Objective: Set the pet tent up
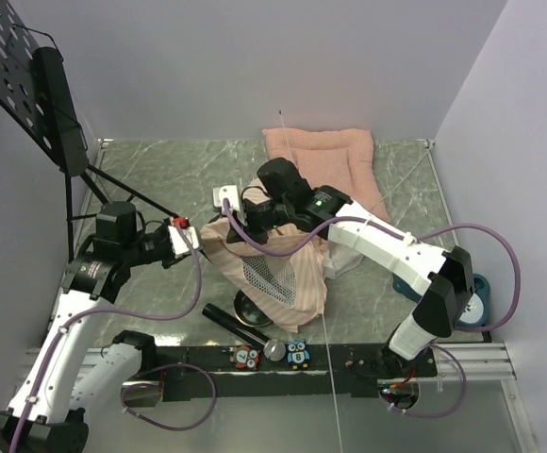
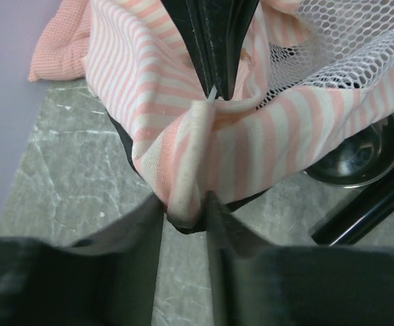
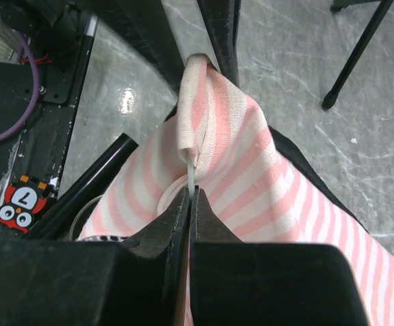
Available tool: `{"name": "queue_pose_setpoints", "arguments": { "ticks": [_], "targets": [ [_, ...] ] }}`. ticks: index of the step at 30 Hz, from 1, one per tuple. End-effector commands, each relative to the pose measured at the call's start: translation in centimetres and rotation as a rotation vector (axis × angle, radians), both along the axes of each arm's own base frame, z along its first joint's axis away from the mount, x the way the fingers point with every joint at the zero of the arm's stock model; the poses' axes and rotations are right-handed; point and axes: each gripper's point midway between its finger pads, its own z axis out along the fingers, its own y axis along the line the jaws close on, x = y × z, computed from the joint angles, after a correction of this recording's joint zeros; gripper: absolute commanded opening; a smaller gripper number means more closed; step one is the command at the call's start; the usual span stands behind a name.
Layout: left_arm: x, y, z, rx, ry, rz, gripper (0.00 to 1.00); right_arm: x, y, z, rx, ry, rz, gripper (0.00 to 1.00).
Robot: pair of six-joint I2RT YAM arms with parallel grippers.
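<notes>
On green marble tabletop (image 1: 160, 179), left gripper (image 2: 185, 216) is partly open around a corner of pink-and-white striped fabric pet tent (image 1: 283, 274) at 9 o'clock; right gripper (image 3: 189, 195) clamps its thin white pole (image 3: 191, 178).

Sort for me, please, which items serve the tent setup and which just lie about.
In use: pet tent, white pole, left gripper, right gripper.
Lying about: pink cushion, metal bowl, black tube, owl figures, music stand.

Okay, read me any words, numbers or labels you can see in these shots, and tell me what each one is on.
"7": on the red owl-shaped tag at the table's near edge, seen from the right wrist.
blue owl tag: its marking is too small to read.
pet tent: no text visible on it.
Nothing else is legible.
</notes>
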Motion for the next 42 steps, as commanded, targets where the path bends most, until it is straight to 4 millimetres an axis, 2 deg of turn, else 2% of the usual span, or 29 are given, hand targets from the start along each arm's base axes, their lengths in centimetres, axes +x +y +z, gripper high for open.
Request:
{"name": "queue_pose_setpoints", "arguments": {
  "ticks": [1,3,15,21,29,36,42],
  "targets": [
    [-0.1,0.1,2.7,0.019,-0.141,-0.028,0.42,0.2,0.6,2.4,0.044,-0.008,-0.013,0.00],
    [-0.1,0.1,3.2,0.004,-0.151,-0.024,0.48,0.2,0.4,2.0,0.037,-0.010,-0.014,0.00],
    [-1.7,-1.7,6.0,-0.087,-0.169,-0.125,0.49,0.3,0.2,1.1,0.009,-0.005,-0.018,0.00],
    [-1.5,-2.8,7.0,-0.110,-0.150,-0.144,0.43,0.4,0.3,0.8,0.003,0.009,-0.028,0.00],
    [-1.8,-3.8,5.8,-0.079,-0.119,-0.178,0.34,0.3,0.4,0.4,-0.004,0.027,-0.032,0.00],
    [-1.5,-3.6,4.3,-0.046,-0.100,-0.157,0.33,0.4,0.4,0.4,0.000,0.027,-0.033,0.00],
    [-1.3,-3.6,3.8,-0.040,-0.084,-0.137,0.33,0.3,0.4,0.4,0.002,0.027,-0.033,0.00]
  ]
}}
